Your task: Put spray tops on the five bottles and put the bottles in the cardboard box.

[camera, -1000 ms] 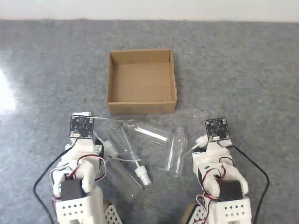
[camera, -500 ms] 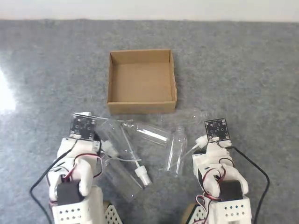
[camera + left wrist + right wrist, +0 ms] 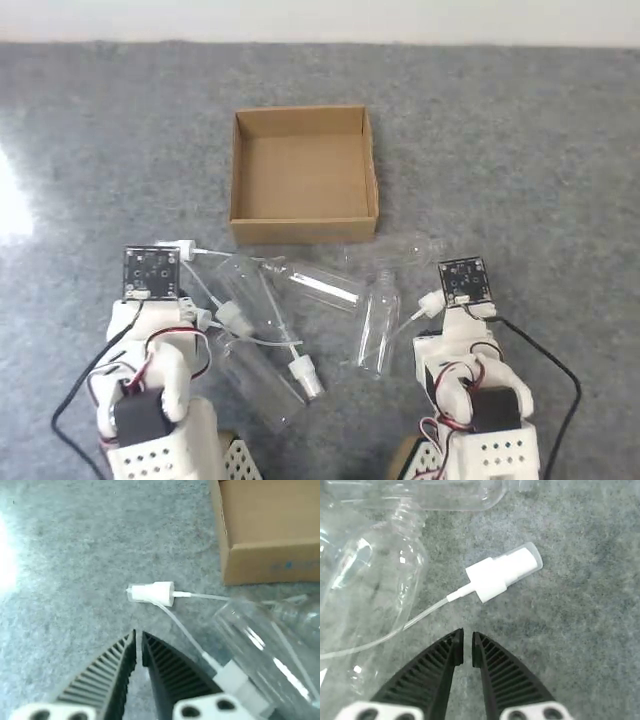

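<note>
bottles (image 3: pixel 318 284): clear plastic, round-bodied, all lying flat in an overlapping pile on the table between the arms, just in front of the box. Four outlines are certain; beyond that I can't tell.
axes: slanted bottle (image 3: pixel 340 290) has its neck toward the left arm's side. Right bottle (image 3: pixel 378 318) runs lengthwise toward the box, neck at the box end.
spray tops: five white ones counted, each with a thin dip tube.
left spray top (image 3: pixel 150 592): lies alone, tube pointing at the pile.
right spray top (image 3: pixel 502 575): clear cap, tube trailing toward a bottle.
cardboard box (image 3: pixel 303 231): one, brown, square, shallow, open.
left gripper (image 3: pixel 138 645): ribbed black jaws nearly pressed together, nothing between.
right gripper (image 3: pixel 466 647): same.
table (image 3: pixel 520 150): grey, speckled.
</note>
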Controlling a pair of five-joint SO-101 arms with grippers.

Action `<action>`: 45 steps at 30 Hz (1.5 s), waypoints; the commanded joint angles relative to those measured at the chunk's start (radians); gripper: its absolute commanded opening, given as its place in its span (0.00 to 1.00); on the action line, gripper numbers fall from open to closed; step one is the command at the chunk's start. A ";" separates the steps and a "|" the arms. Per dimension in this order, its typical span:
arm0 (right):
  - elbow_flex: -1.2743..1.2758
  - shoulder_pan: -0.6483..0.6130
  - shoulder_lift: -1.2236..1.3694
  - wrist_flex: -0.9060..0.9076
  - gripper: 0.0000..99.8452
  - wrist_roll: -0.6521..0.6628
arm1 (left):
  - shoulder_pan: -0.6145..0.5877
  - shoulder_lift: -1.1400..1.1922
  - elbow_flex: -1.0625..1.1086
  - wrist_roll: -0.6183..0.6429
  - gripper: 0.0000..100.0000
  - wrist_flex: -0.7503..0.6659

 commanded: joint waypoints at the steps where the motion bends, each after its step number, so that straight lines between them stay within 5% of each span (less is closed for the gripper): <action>1: -0.098 0.116 -0.008 0.005 0.01 -0.003 | -0.008 -0.017 -0.054 0.017 0.01 0.003; 8: -0.195 0.504 -0.010 -0.005 0.01 -0.003 | -0.012 -0.017 -0.031 0.020 0.01 -0.046; 18: -0.285 0.504 -0.010 -0.042 0.01 0.193 | -0.014 -0.017 -0.025 0.075 0.01 -0.046; 26: -0.371 0.504 -0.010 -0.042 0.01 0.226 | -0.014 -0.017 -0.025 0.074 0.01 -0.046; 30: -0.422 0.501 -0.010 -0.047 0.01 0.359 | -0.014 -0.017 -0.025 0.074 0.01 -0.046; 45: -0.681 0.305 0.005 -0.018 0.04 0.368 | -0.014 -0.017 0.001 0.072 0.01 -0.084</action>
